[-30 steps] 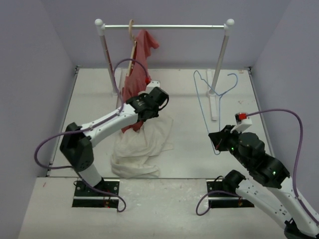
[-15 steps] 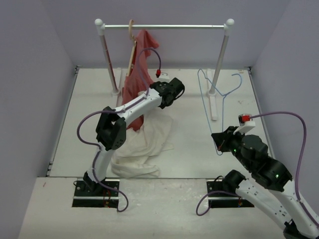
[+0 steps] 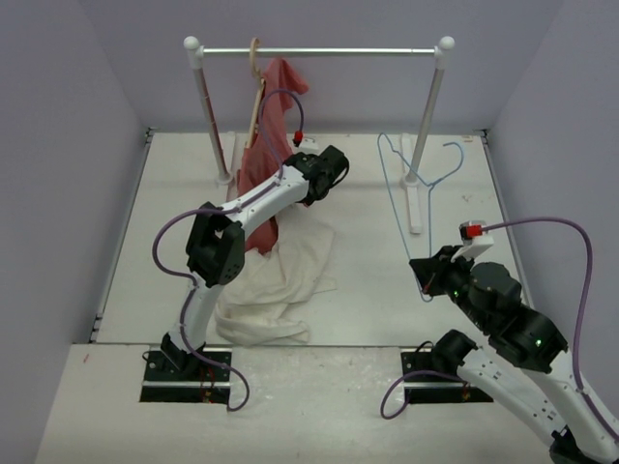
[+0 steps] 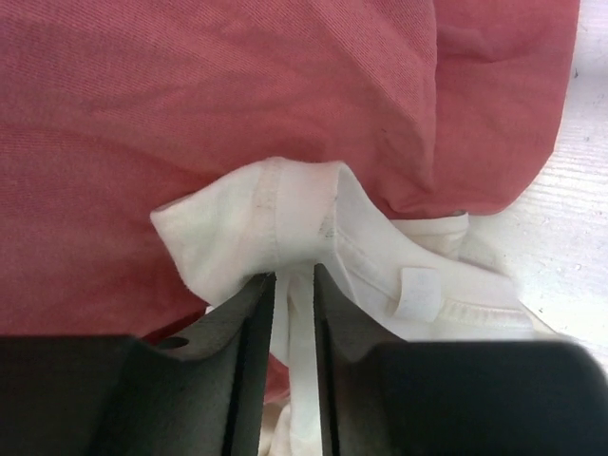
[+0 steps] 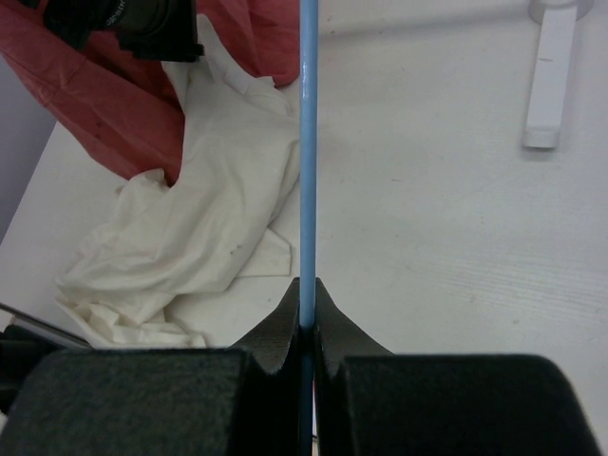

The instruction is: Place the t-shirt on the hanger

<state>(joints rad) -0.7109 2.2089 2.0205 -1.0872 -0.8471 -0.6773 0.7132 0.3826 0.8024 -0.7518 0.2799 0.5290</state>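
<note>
Over the white tabletop (image 3: pixel 368 261), the left gripper (image 4: pixel 294 277) was slightly open at the cream cloth t-shirt (image 4: pixel 309 204), well left of the thin light-blue wire hanger (image 5: pixel 307 142) clamped in the right gripper (image 5: pixel 306 290).

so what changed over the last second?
The left gripper swung away from its base toward the rail, still partly open at a fold of the cream cloth t-shirt. The right gripper stayed clamped on the thin light-blue wire hanger; the shirt pile barely shifted.

Left arm (image 3: pixel 256 201), right arm (image 3: pixel 503 319): white links, black joints, purple cables (image 3: pixel 527 219), red connectors (image 3: pixel 471 229), black end effector fingers (image 4: pixel 237 366).
</note>
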